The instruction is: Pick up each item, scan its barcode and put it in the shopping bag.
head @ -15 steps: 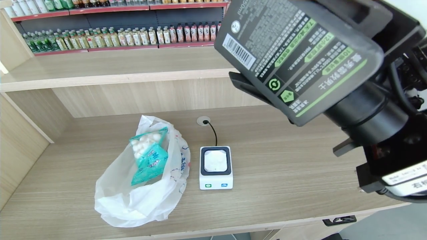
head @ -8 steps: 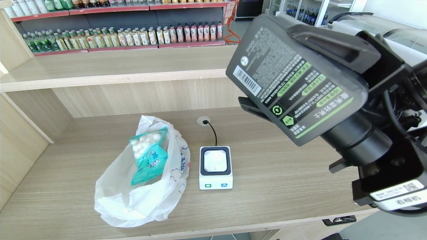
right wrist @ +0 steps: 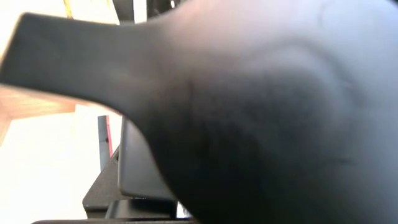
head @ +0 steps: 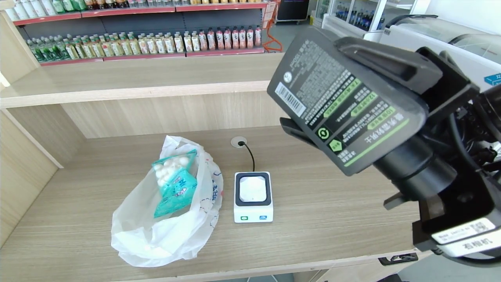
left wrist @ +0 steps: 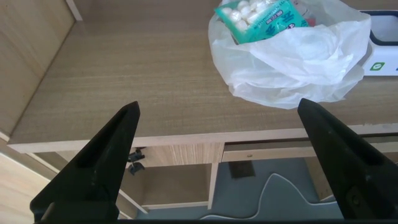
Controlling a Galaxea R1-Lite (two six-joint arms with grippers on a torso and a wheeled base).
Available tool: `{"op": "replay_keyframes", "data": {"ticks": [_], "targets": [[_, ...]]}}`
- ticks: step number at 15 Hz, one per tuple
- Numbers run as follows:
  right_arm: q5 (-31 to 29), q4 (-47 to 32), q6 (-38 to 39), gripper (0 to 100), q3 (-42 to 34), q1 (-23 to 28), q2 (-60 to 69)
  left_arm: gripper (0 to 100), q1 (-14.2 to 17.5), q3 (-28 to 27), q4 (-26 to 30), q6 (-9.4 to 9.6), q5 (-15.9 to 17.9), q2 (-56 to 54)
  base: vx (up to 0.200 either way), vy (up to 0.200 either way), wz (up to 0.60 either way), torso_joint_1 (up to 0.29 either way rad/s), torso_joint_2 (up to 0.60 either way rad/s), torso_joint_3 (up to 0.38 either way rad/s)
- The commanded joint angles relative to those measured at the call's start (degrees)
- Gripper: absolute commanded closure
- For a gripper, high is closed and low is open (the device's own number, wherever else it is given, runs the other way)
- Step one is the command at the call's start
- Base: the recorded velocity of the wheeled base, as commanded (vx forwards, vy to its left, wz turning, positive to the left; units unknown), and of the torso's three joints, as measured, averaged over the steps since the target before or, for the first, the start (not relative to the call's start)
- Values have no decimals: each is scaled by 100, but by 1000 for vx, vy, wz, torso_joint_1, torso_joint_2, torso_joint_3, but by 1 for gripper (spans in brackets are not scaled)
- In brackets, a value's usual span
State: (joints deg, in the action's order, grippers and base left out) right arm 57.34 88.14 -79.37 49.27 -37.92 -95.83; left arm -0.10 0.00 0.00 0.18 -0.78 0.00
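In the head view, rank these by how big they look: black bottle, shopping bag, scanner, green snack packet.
1. black bottle, but it is nearest the camera, so unsure
2. shopping bag
3. green snack packet and scanner look about alike

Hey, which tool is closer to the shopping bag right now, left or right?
Left, probably. The left tool sits open just off the near edge of the counter, facing the shopping bag. The right tool hangs high to the bag's right, gripping a black bottle.
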Motion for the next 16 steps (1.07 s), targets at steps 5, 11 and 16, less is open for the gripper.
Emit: {"op": "replay_keyframes", "data": {"ticks": [5,11,16], "targets": [[-4917,-1651,519,100,-32,-338,1251,0,1,0,0,-1,-1,0,0,0,0,0,0,0],[-9637,-4472,3332,100,425,-664,1893,0,1,0,0,-1,-1,9,0,0,0,0,0,0],[-9505,-11380,7419,100,2912,-242,2121,0,1,0,0,-1,-1,0,0,0,0,0,0,0]]}}
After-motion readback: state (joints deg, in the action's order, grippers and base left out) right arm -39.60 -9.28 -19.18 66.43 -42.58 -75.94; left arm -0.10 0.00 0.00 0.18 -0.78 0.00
